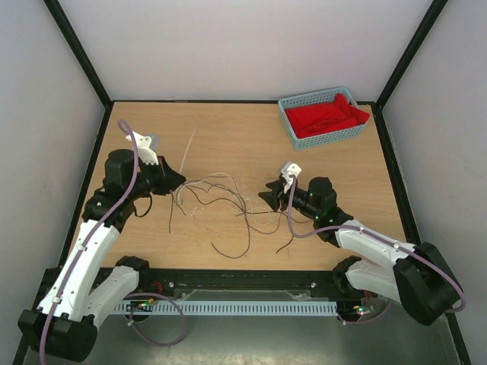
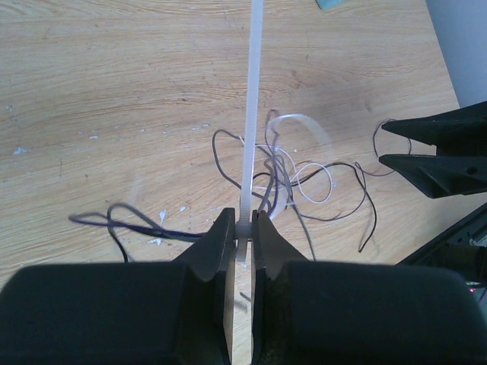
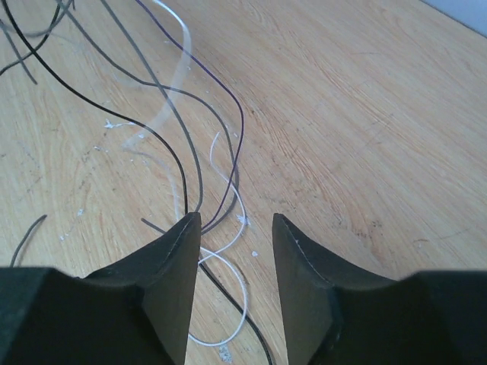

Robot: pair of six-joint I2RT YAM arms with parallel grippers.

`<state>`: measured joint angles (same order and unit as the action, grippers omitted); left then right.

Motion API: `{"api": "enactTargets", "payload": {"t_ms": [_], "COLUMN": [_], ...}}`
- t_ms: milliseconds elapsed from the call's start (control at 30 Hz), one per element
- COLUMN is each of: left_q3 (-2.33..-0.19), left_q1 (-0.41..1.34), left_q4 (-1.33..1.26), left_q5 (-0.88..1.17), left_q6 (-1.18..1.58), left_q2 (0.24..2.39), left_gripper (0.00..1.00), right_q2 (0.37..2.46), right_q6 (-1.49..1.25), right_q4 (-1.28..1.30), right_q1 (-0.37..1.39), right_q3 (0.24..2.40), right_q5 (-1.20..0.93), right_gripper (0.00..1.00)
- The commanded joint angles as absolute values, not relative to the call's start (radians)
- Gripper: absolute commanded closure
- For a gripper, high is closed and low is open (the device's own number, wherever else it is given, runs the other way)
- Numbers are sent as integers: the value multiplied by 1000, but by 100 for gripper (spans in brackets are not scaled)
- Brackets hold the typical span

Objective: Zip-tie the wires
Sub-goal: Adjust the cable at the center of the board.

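1. Between the closed tips of the left claw (image 2: 243,228) sits the zip tie (image 2: 252,114), pinched near one end. Its pale strip runs straight out ahead of the claw, above the table (image 2: 114,91).
2. Just ahead of that claw, a little to the right in its own view, the wires (image 2: 304,179) lie in a loose tangle. The strip crosses over their near loops; whether it touches them cannot be told.
3. The right claw (image 3: 236,220) stands partly open and holds nothing. Dark and pale strands lie ahead of it, and one dark strand passes under the left-hand jaw in its own view.
4. Only the top view shows the two claws facing each other with the tangle between them. It also shows a blue basket (image 1: 288,122) of red cloth (image 1: 327,118) well beyond the right claw.
5. Only the left wrist view shows the pinch itself.
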<state>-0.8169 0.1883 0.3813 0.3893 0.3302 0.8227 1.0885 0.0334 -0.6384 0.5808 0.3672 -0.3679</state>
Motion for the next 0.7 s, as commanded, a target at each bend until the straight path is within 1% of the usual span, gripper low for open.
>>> {"api": "enactTargets", "payload": {"t_ms": [0, 67, 133, 267, 367, 500, 667], "left_q3": [-826, -828, -830, -828, -828, -830, -829], "left_q1": [181, 181, 180, 182, 182, 183, 188], "left_q4": [368, 364, 360, 354, 350, 347, 345], "left_q5": [395, 394, 396, 396, 395, 397, 407], "left_q6": [346, 353, 360, 366, 368, 373, 381], "left_q2": [824, 826, 828, 831, 836, 841, 839], "left_gripper": [100, 100, 100, 100, 100, 100, 100], "right_q2": [1045, 1020, 995, 1008, 1113, 1320, 1523], "right_q6": [24, 1, -41, -55, -39, -30, -4], "right_q4": [-706, -760, -855, -1074, -1157, -1346, -1478], "right_q1": [575, 578, 594, 708, 825, 948, 1028], "right_q3": [385, 377, 352, 273, 284, 322, 413], "right_q5": [-451, -513, -549, -518, -494, -484, -468], "right_gripper": [45, 44, 46, 52, 57, 55, 54]}}
